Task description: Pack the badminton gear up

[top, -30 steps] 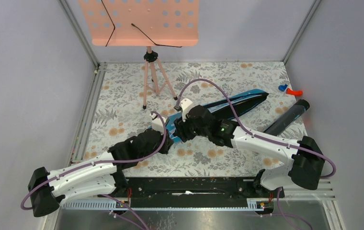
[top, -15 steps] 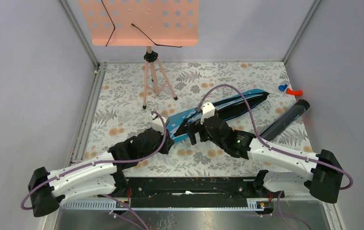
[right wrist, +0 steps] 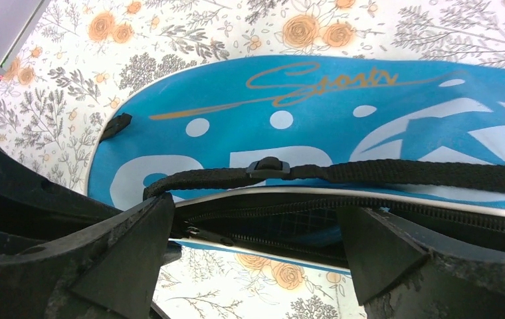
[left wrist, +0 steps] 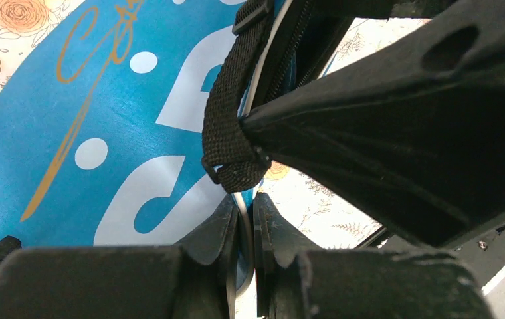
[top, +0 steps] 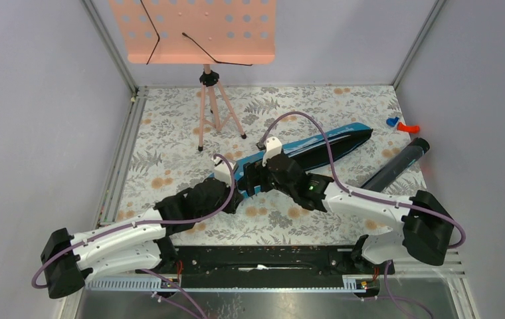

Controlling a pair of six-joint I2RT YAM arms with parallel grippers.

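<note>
Top external view: a blue fabric racket bag point(top: 353, 135) with white lettering is recorded lying flat and diagonal at mid-table. Its near-left end is partly hidden and its far end tapers toward the back right. A long black tube point(top: 396, 165) is laid to the right of the bag, apart from it. A small red-and-blue item point(top: 403, 125), too small to identify, is found by the far right wall. A peach perforated music stand point(top: 197, 30) on a tripod is set at the far left.

Left wrist view, detail not obtainable from above: the left gripper point(left wrist: 245, 216) is seen pinched almost shut on the thin white piping at the bag's edge. A black webbing strap point(left wrist: 228, 126) is looped just above the fingertips.

Right wrist view: the right gripper point(right wrist: 255, 214) is held spread wide with nothing gripped, one finger at either side of the bag's unzipped opening. A gold script word and a buckle on the strap are shown here. A blue gridded surface is glimpsed inside the opening; what it is cannot be told.

Surface and room: the table point(top: 170, 166) is covered with a cloth printed with grey ferns and orange flowers. It is enclosed by plain pale lilac walls with aluminium framing at the corners.
</note>
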